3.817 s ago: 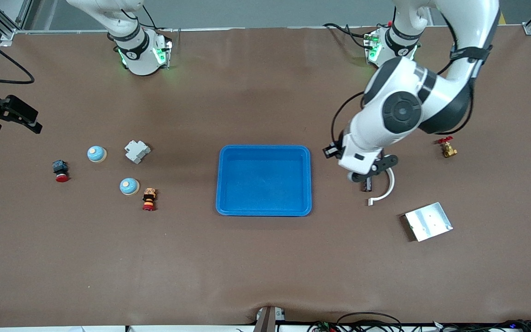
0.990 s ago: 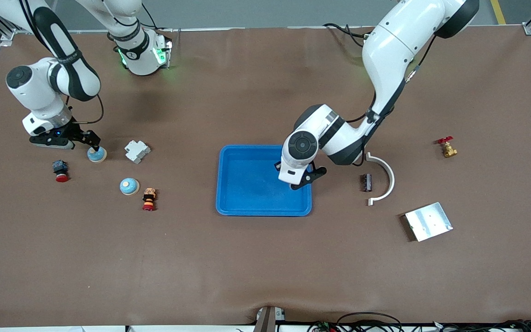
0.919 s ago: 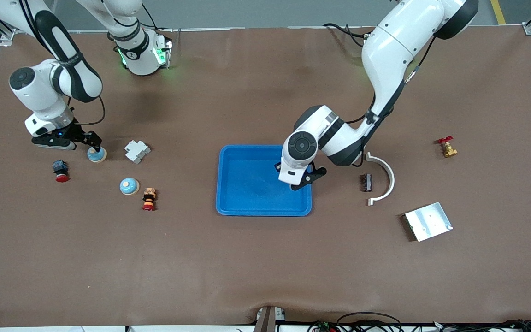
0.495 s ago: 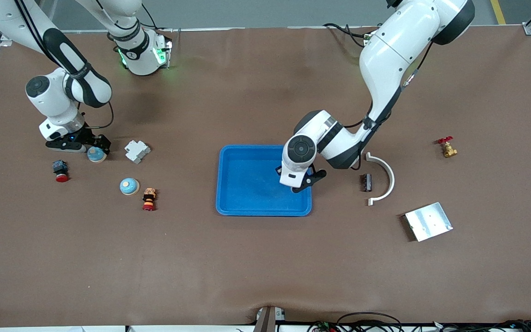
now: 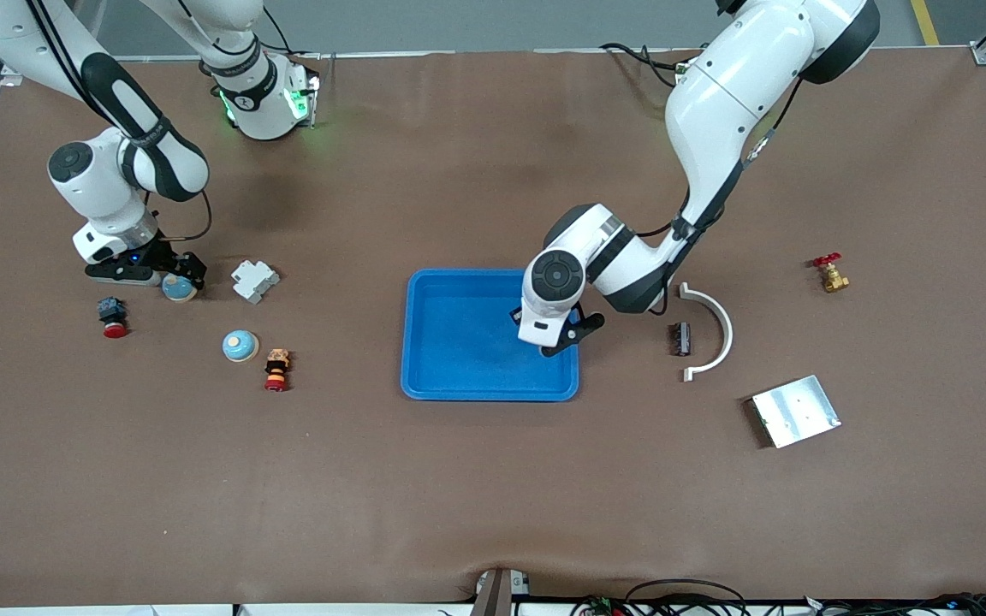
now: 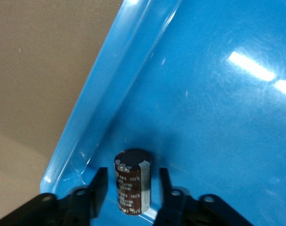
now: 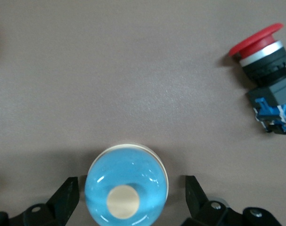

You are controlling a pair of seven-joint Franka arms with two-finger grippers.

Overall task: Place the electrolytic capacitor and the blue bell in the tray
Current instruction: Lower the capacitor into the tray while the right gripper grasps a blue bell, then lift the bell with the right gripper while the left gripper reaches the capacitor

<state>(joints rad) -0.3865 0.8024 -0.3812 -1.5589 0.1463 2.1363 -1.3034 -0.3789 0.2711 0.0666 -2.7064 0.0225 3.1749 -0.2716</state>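
We note two white arms with black joint bands, black cables, green lights at the bases, black tools.

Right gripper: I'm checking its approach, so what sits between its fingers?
The right wrist view shows a blue bell between the open fingers of the right gripper, gaps either side.

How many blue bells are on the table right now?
2. One blue bell sits between the right pincer fingers; the other blue bell lies nearer the front camera, beside the stacked red-and-yellow button.
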